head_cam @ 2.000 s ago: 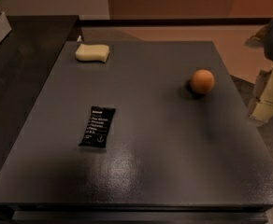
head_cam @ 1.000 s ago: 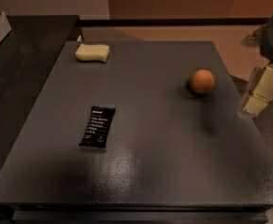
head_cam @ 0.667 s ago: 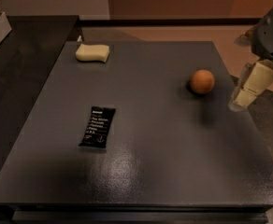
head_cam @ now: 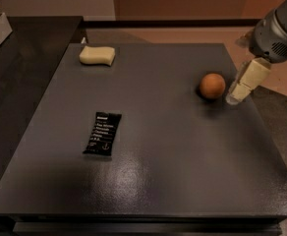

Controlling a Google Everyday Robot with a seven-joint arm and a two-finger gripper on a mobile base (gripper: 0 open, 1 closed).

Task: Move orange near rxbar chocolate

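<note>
The orange (head_cam: 212,85) is a small round fruit resting on the right side of the dark grey table (head_cam: 148,181). The rxbar chocolate (head_cam: 102,133) is a flat black wrapper with white text, lying left of centre, well apart from the orange. My gripper (head_cam: 237,96) hangs from the grey arm at the right edge, its cream-coloured fingers (head_cam: 246,80) pointing down and left, just right of the orange and close to it. It holds nothing.
A pale yellow sponge (head_cam: 97,55) lies at the table's back left. A darker counter (head_cam: 15,58) adjoins the table on the left. The table's right edge (head_cam: 261,117) runs just under the gripper.
The gripper has moved left and up the picture from beyond the table's right edge to right beside the orange. The orange, wrapper and sponge have not moved.
</note>
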